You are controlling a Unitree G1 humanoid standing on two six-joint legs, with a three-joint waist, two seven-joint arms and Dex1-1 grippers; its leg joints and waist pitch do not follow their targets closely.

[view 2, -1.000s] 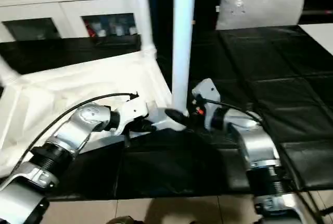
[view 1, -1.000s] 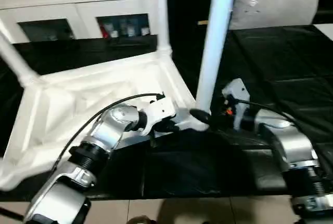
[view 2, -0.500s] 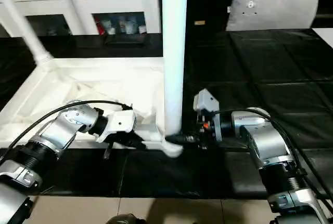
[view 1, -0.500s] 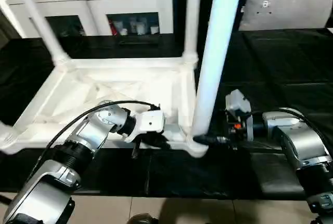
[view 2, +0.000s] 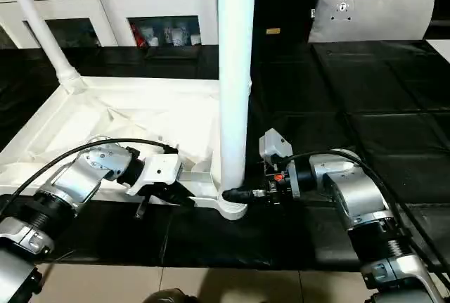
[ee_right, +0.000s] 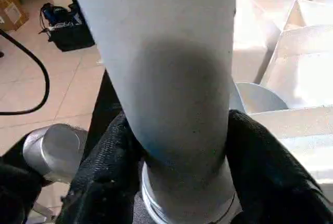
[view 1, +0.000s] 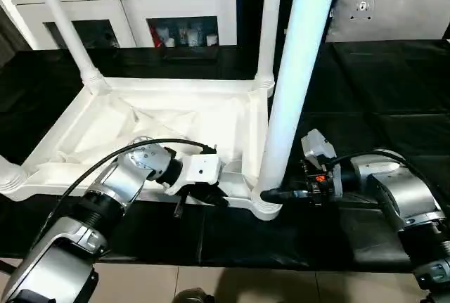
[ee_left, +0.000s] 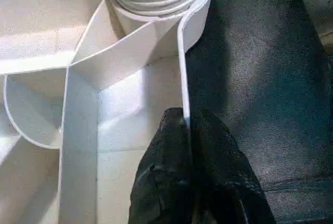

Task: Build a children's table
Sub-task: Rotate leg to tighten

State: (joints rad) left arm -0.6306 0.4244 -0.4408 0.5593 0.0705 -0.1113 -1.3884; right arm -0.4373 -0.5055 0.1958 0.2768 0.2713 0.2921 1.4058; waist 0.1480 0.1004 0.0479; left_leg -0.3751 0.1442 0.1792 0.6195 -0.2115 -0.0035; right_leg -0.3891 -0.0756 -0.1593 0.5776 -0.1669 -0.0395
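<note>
Right wrist view: leg (ee_right: 179,78) upright.

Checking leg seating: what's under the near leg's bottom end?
The near leg stands in the tabletop's corner socket. The right gripper straddles its base. How deep it sits is hidden inside the socket.

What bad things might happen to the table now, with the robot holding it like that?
1. The left gripper pinches only the thin rim of the upside-down tabletop; that edge might slip out or bend.
2. The right gripper wraps the near leg just above its corner socket. If it pushes sideways, the tall leg might tilt or pop loose.
3. The near edge lies close to the black surface's front edge, so a tug could perhaps pull it off.
</note>
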